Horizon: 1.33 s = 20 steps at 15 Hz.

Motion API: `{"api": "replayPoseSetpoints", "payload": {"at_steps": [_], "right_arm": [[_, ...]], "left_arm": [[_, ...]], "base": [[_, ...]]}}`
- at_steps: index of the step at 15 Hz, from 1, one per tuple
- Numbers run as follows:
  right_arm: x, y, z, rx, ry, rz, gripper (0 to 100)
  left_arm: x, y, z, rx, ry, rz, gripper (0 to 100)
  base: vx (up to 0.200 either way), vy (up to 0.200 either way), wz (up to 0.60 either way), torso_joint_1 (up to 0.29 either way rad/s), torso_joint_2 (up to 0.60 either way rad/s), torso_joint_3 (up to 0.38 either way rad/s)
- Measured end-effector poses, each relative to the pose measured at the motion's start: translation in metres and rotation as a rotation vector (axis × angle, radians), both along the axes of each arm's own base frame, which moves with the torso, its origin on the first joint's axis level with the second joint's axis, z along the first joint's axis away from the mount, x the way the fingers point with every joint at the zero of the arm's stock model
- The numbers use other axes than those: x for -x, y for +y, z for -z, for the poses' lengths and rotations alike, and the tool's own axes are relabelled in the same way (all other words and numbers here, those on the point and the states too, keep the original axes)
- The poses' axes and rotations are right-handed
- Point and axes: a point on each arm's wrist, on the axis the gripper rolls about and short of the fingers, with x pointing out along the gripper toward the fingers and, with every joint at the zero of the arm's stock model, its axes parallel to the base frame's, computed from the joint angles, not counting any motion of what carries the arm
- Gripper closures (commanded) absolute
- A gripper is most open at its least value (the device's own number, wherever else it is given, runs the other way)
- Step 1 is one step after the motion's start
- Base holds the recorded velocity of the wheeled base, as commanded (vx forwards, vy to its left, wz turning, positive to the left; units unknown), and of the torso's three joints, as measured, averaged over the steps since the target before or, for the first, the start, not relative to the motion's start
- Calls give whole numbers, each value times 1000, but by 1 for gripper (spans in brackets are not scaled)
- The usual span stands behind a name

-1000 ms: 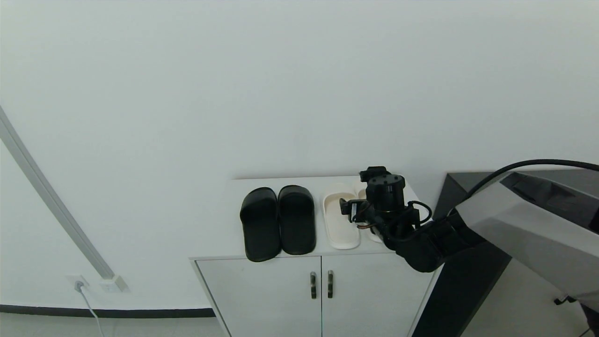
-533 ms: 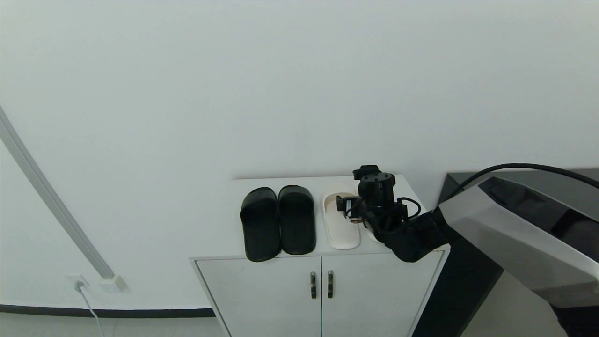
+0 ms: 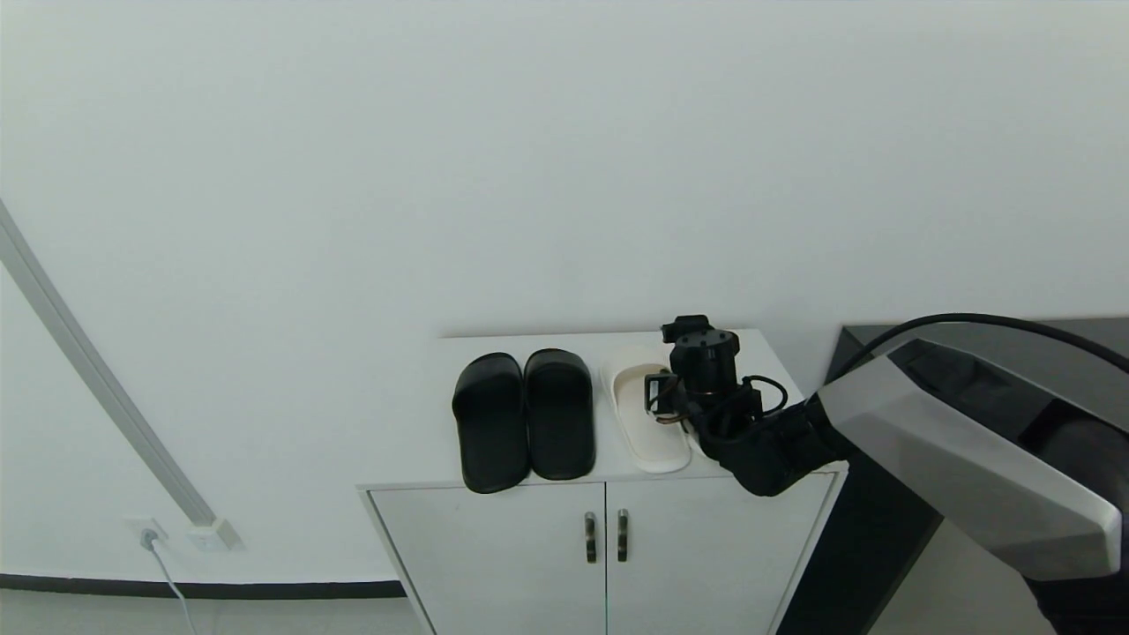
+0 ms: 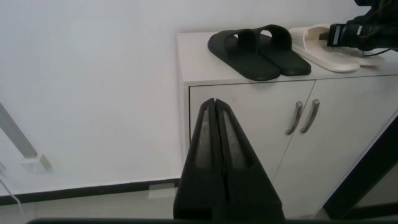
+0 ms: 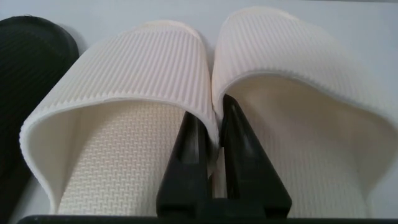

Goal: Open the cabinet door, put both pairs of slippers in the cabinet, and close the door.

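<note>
The white cabinet (image 3: pixel 494 547) stands against the wall with both doors shut, their handles (image 3: pixel 605 535) side by side at the middle. On its top, a pair of black slippers (image 3: pixel 525 419) lies to the left and a pair of white slippers (image 3: pixel 639 423) to the right. My right gripper (image 5: pixel 212 115) has one finger in each white slipper (image 5: pixel 124 124) and is shut on their two adjoining inner walls. My left gripper (image 4: pixel 215 106) is shut with nothing in it, held low in front of the cabinet's left side, below the black slippers (image 4: pixel 258 50).
A dark piece of furniture (image 3: pixel 869 529) stands close against the cabinet's right side. On the wall to the left are a socket with a cable (image 3: pixel 150 535) and a slanting conduit (image 3: pixel 97 379). The wall rises right behind the cabinet top.
My right arm has moved in over the white slippers and lowered into them. The left white slipper has turned slightly, its heel now toward the right.
</note>
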Motion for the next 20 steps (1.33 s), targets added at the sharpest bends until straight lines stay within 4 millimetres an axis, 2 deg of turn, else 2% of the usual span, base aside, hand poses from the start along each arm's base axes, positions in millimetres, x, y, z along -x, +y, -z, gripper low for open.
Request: {"api": "replayPoseSetpoints", "payload": {"at_steps": [5, 9, 12, 15, 20], "right_arm": [[4, -2, -6, -2, -4, 2, 100], [29, -15, -34, 2, -9, -11, 100], [69, -32, -60, 1, 5, -83, 100], [122, -52, -77, -12, 34, -228, 100], [210, -81, -86, -32, 89, -536, 100]], "left_arm": [[0, 0, 0, 0, 0, 1, 100], [0, 0, 0, -1, 0, 0, 100], [0, 0, 0, -1, 0, 0, 100], [0, 0, 0, -1, 0, 0, 100], [0, 0, 0, -2, 0, -2, 100]], "base": [[0, 0, 0, 0, 0, 0], [0, 0, 0, 0, 0, 0], [0, 0, 0, 0, 0, 0], [0, 0, 0, 0, 0, 0], [0, 0, 0, 0, 0, 0]]}}
